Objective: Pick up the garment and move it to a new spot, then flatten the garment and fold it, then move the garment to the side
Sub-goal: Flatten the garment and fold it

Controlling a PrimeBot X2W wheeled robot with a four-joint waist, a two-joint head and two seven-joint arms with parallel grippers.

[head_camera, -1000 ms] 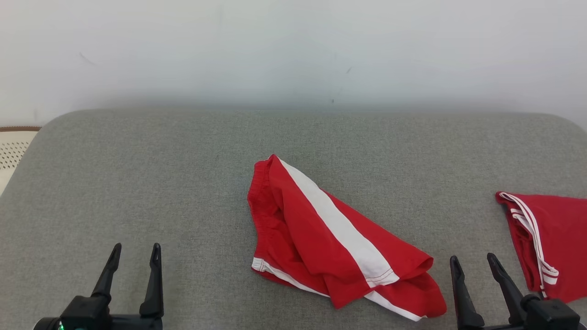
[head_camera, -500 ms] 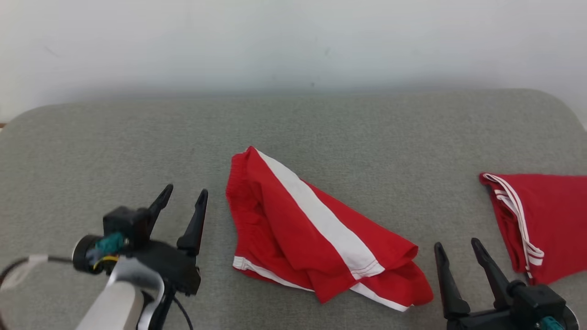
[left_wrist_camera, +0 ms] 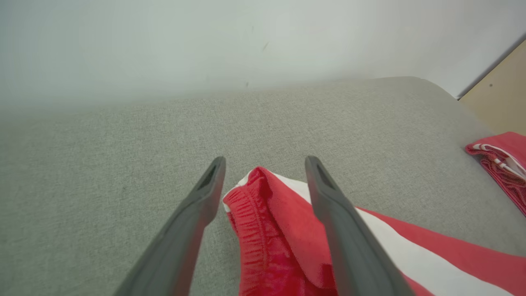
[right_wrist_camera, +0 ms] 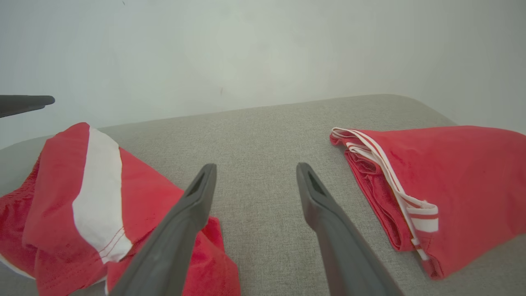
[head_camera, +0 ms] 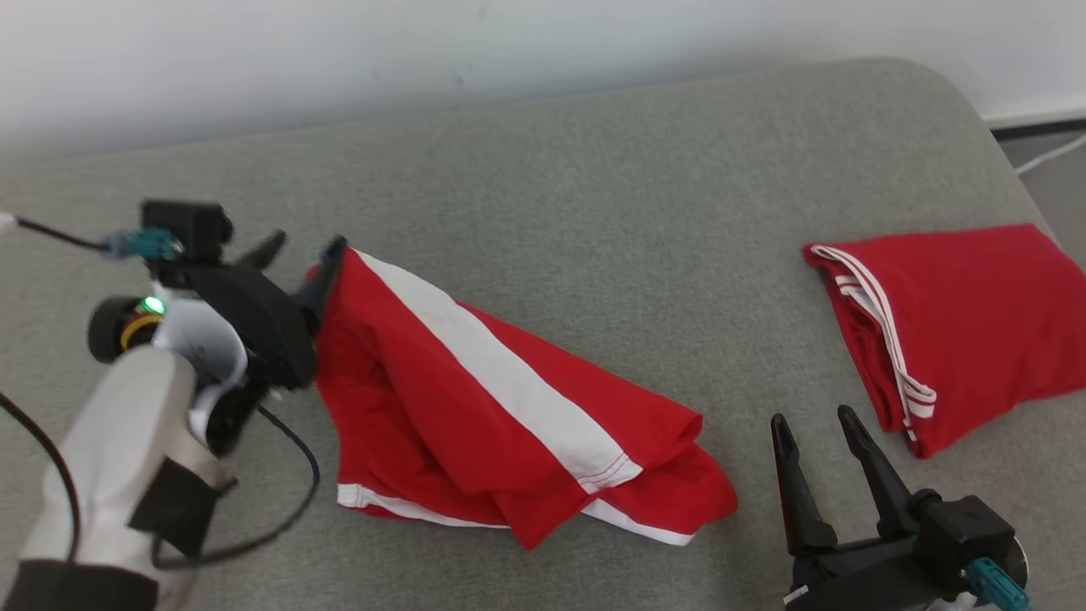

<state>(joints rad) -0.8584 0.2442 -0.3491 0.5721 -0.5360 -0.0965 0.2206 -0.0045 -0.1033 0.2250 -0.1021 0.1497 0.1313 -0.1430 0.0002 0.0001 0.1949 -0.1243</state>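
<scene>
We log the left gripper (head_camera: 304, 249) first. Its fingers are spread and close on nothing. In the left wrist view (left_wrist_camera: 265, 164) the elastic-waist corner of the garment (left_wrist_camera: 271, 213) lies in the gap between the two fingers. We cannot tell whether either finger touches the fabric. A black cable (head_camera: 293, 501) loops below the forearm, behind the gripper.

The garment (head_camera: 475, 399) is red with a broad white stripe. It lies rumpled on the grey cushion (head_camera: 594, 212) and runs from the left gripper's fingertips towards the right gripper. Its bunched hem end is near that gripper's left finger, apart from it.

The right gripper (head_camera: 813, 420) also has its fingers parted, with nothing held. In the right wrist view (right_wrist_camera: 255, 167) mostly bare cushion lies between and ahead of the fingers, and the garment (right_wrist_camera: 82, 185) reaches in from the left, past the left finger.

A folded cloth (head_camera: 959, 322), red with thin white stripes, lies ahead and to the right of the right gripper, clear of it (right_wrist_camera: 452, 172).
</scene>
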